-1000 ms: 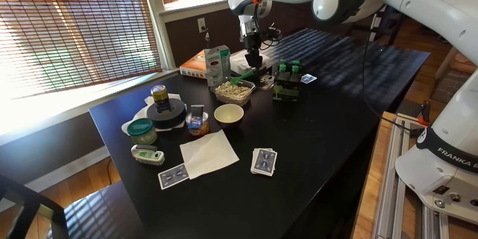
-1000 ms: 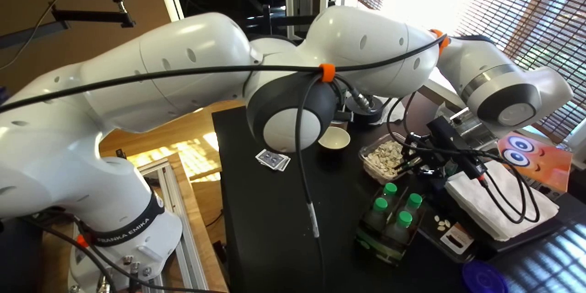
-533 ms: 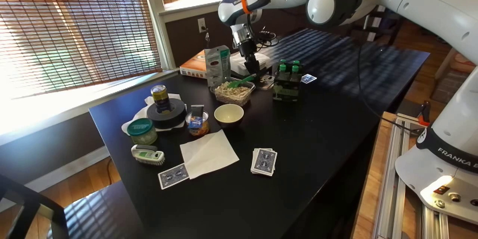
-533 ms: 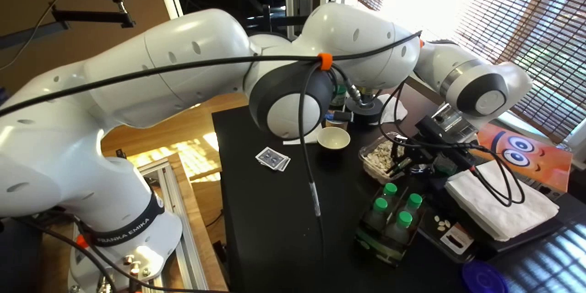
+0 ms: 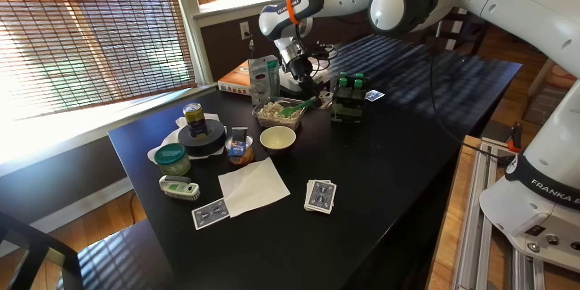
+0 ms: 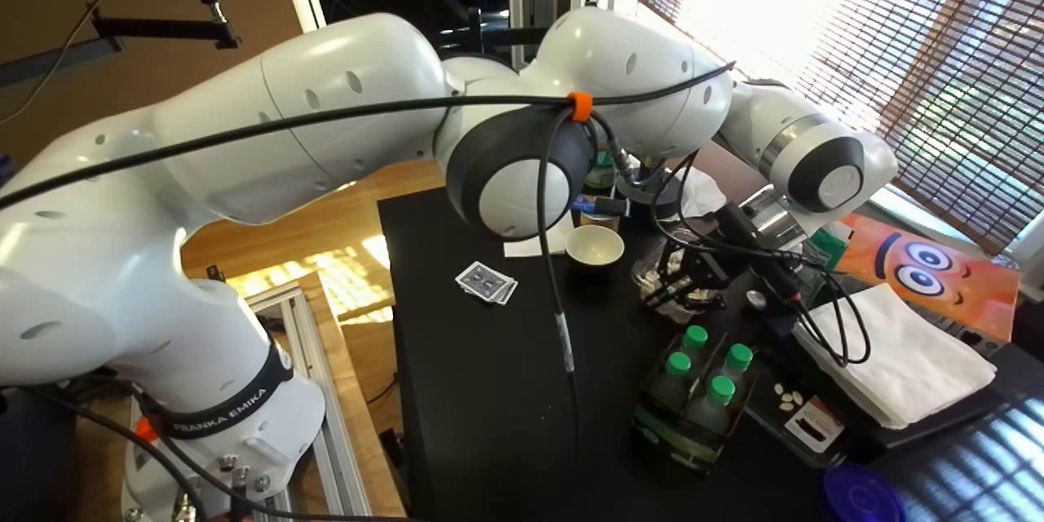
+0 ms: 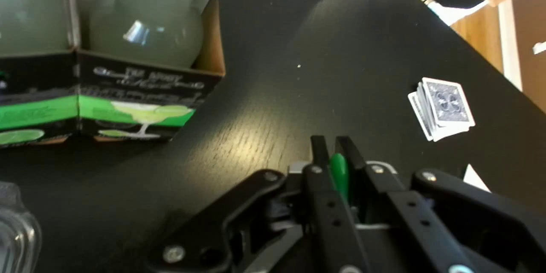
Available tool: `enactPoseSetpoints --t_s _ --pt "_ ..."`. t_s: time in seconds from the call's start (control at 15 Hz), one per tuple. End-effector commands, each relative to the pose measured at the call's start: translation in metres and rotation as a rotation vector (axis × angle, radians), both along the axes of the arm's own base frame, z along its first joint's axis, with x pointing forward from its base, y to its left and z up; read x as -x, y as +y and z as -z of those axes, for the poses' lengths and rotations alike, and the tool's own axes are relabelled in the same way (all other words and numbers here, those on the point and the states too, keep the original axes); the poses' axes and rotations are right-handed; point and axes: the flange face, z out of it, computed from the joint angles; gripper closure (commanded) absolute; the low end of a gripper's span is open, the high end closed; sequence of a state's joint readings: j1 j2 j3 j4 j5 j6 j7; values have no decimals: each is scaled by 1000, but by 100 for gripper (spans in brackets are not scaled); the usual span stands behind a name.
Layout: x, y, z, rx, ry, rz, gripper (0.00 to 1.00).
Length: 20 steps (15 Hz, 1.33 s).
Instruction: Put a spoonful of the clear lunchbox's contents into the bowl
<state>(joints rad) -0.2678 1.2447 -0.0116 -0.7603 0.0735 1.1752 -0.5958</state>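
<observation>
The clear lunchbox holds the pale loose contents. In an exterior view my gripper partly covers the lunchbox. My gripper is at the lunchbox's edge, tilted, and also shows in an exterior view. In the wrist view my gripper is shut on a green spoon's handle. The green spoon slants down into the lunchbox with its head in the contents. The cream bowl, also in an exterior view, stands close beside the lunchbox and looks empty.
A carton of green-capped bottles stands near the gripper and also shows in the wrist view. A pouch stands behind the lunchbox. A can with a blue packet is near the bowl. Playing cards lie in front.
My gripper has moved lower and over towards the lunchbox and tilted, with the spoon in it. The spoon head has sunk into the contents. The lunchbox has shifted slightly; the bowl stays still.
</observation>
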Motion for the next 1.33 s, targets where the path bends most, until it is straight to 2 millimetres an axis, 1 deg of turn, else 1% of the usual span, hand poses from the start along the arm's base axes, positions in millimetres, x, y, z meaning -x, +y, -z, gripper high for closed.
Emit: enactPoseSetpoints --t_s 0.0,0.07,0.2,0.4,0.53,0.93,1.27 --pt "16 5 1 -25 111 27 97" --pt "18 6 2 -26 130 40 97" --pt "15 5 3 0 117 72 97" --pt "5 -5 -6 20 52 130 97" --pt "4 -8 -8 50 54 177 97" --pt "-1 -19 -3 204 65 346 97" --pt "-6 -23 -3 280 76 459 97"
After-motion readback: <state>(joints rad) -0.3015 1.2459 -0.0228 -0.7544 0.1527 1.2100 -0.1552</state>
